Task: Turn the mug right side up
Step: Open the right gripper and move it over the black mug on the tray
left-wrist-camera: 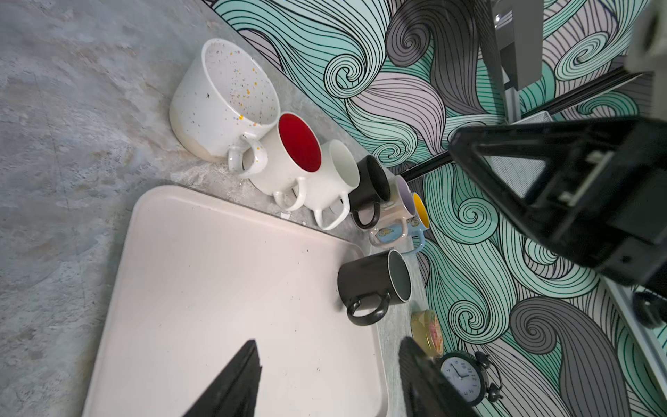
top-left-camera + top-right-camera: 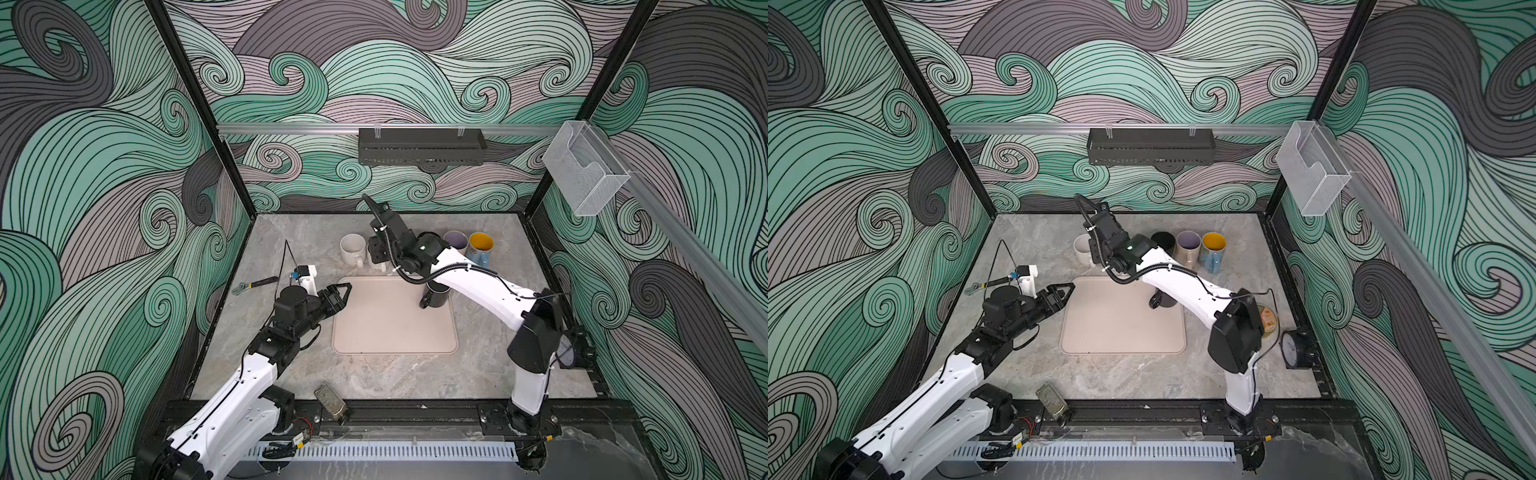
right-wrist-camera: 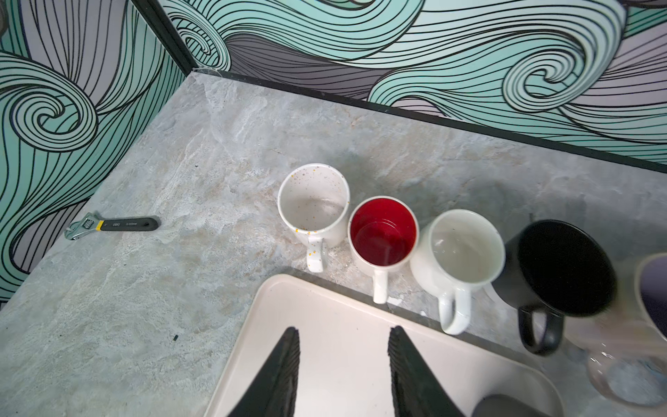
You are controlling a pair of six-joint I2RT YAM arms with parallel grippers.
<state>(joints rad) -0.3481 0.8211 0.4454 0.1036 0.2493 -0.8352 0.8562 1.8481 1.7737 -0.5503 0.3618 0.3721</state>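
Well, your left fingers [image 1: 238,382] and right fingers [image 3: 278,375] are apart and empty; hold the slippery, breakable-looking black mug [image 1: 368,281] on the tray [image 1: 216,289] by its rim.

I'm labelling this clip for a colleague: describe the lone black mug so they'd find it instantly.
Find the pale tray centred on the grey table. The black mug stands upright on its far right corner. The row of mugs behind the tray sits on bare table, and this one is grey inside.
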